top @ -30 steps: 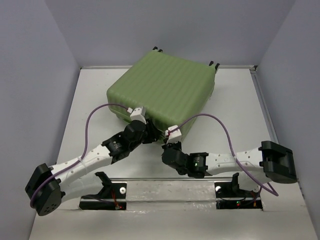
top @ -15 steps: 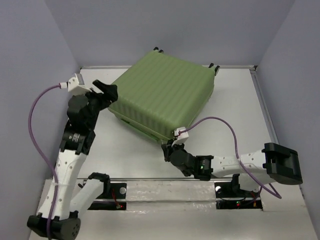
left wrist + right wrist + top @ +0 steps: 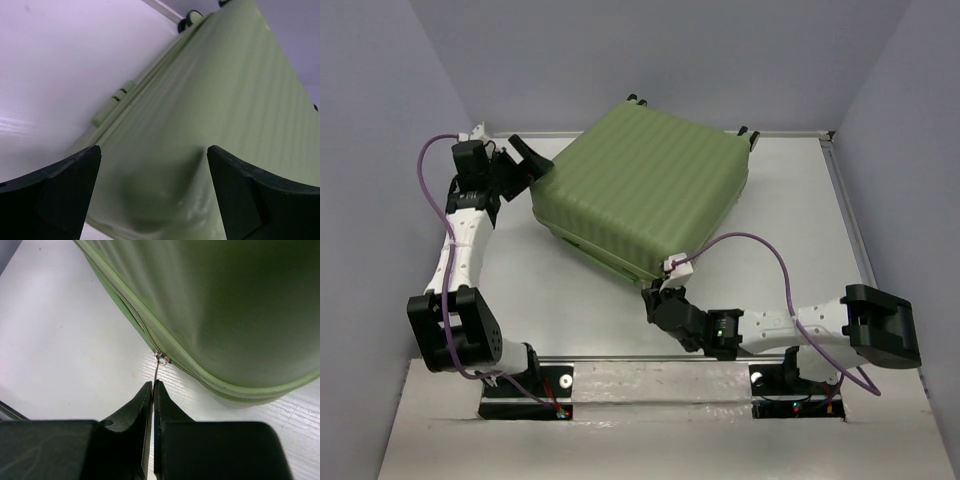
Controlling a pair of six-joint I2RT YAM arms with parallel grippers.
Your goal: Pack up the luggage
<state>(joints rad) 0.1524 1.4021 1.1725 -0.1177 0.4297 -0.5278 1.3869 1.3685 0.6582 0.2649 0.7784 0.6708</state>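
Observation:
The luggage (image 3: 650, 185) is a big light-green ribbed suitcase, lying shut on the white table, black wheels (image 3: 635, 98) at its far edge. My left gripper (image 3: 523, 165) hovers open at its left corner; in the left wrist view the fingers (image 3: 65, 190) straddle the rounded shell (image 3: 215, 100) without touching. My right gripper (image 3: 652, 292) sits at the near corner, shut on the thin metal zipper pull (image 3: 156, 371), which hangs from the slider (image 3: 161, 358) on the suitcase seam (image 3: 135, 315).
Grey walls close in the table (image 3: 520, 290) on the left, right and back. A green side handle (image 3: 112, 102) lies along the suitcase's left side. The arm bases (image 3: 525, 390) stand on the metal strip at the near edge.
My left arm has swung from the suitcase's near corner out to its far-left corner, and its gripper has opened wide. The right gripper has stayed shut at the zipper.

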